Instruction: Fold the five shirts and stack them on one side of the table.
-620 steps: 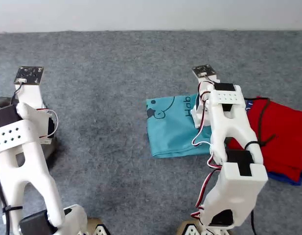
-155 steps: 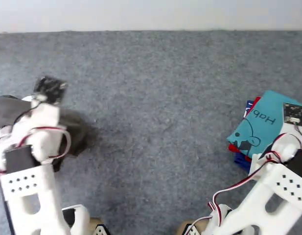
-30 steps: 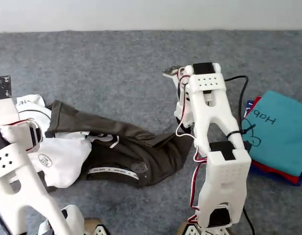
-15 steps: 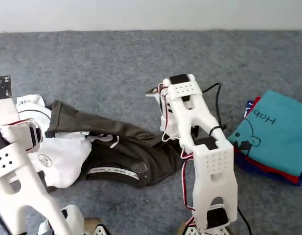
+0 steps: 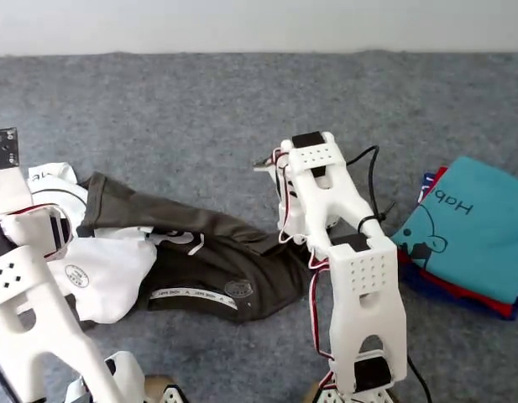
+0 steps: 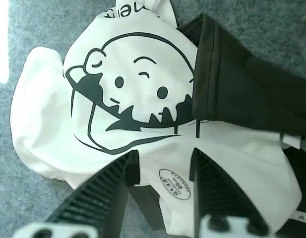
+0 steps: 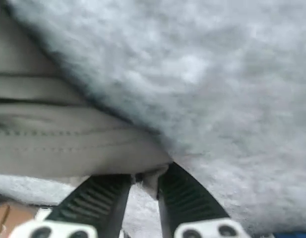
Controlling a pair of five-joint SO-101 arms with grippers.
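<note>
A dark olive shirt [image 5: 217,260] lies crumpled left of the table's middle, partly over a white shirt [image 5: 107,260] with a cartoon face print [image 6: 128,99]. My right gripper [image 7: 145,184] is down at the dark shirt's right edge [image 7: 68,144] and shut on a pinch of its fabric; in the high view the right arm [image 5: 326,193] covers it. My left gripper [image 6: 160,171] hangs open above the white shirt, with nothing between its fingers. A stack of folded shirts sits at the right, teal [image 5: 468,227] on top, red [image 5: 485,300] and blue [image 5: 426,281] beneath.
Grey carpet-like cloth [image 5: 200,109] covers the table, and its far half is bare. The left arm [image 5: 32,294] stands at the near left edge. A white wall runs along the back.
Over the last few seconds the right arm swung left and came down onto the dark shirt's right edge, closing on it. The left arm and the folded stack stayed put.
</note>
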